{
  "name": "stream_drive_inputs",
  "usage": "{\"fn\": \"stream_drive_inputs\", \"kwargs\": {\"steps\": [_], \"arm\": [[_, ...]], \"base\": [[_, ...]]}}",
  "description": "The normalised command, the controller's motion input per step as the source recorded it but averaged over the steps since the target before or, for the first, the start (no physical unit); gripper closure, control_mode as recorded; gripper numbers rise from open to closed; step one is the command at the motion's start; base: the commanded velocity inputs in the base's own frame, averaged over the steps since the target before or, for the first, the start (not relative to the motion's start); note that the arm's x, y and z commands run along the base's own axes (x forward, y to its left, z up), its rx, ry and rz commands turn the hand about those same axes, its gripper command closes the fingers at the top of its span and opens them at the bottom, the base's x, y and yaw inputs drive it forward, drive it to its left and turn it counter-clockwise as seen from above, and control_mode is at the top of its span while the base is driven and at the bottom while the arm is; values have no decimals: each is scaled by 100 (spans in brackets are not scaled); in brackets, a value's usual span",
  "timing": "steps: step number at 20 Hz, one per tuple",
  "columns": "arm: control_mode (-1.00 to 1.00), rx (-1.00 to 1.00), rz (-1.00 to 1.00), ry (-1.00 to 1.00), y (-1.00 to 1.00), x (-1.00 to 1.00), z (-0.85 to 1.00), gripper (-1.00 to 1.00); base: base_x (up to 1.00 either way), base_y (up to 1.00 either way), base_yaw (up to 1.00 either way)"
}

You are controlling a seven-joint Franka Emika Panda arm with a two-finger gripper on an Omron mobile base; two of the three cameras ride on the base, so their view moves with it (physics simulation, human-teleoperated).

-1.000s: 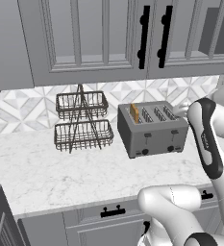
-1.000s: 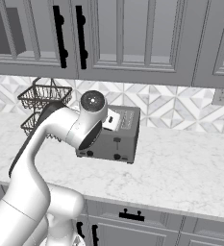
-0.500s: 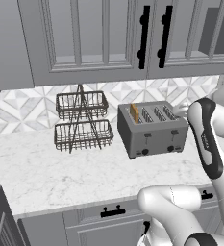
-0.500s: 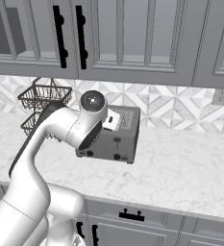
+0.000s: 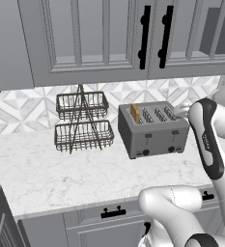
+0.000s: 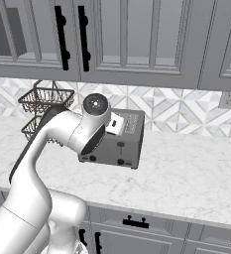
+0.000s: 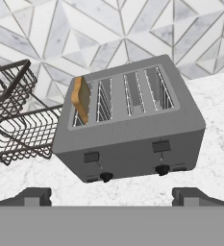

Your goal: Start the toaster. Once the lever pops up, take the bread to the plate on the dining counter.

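My fingers [image 7: 111, 196] stand spread wide, empty, aimed at the toaster [image 7: 132, 129] front. My arm [image 6: 62, 144] bends in front of it. The bread [image 7: 81, 99] stands in its left slot; the rack [image 5: 81, 121] sits beside on the worktop [image 5: 61, 173].

Grey panelled cabinets [image 5: 99, 41] with black handles hung above a white marble counter [image 5: 51, 176] and a geometric-tiled backsplash [image 6: 171, 106].

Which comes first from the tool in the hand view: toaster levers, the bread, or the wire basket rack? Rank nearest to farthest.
1. Levers on the toaster front, facing the open tool.
2. Bread, up in the leftmost slot.
3. Wire basket rack, off to the left behind the toaster, by the tiled wall.
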Motion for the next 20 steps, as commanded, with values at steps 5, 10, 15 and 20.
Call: {"fn": "stream_drive_inputs", "kwargs": {"steps": [5, 10, 15, 20], "arm": [[-100, 0, 0, 0, 0, 0, 0, -100], [-100, 0, 0, 0, 0, 0, 0, -100], [-100, 0, 0, 0, 0, 0, 0, -100], [-100, 0, 0, 0, 0, 0, 0, -100]], "base": [[0, 0, 0], [0, 0, 0], [0, 0, 0], [0, 0, 0]]}}
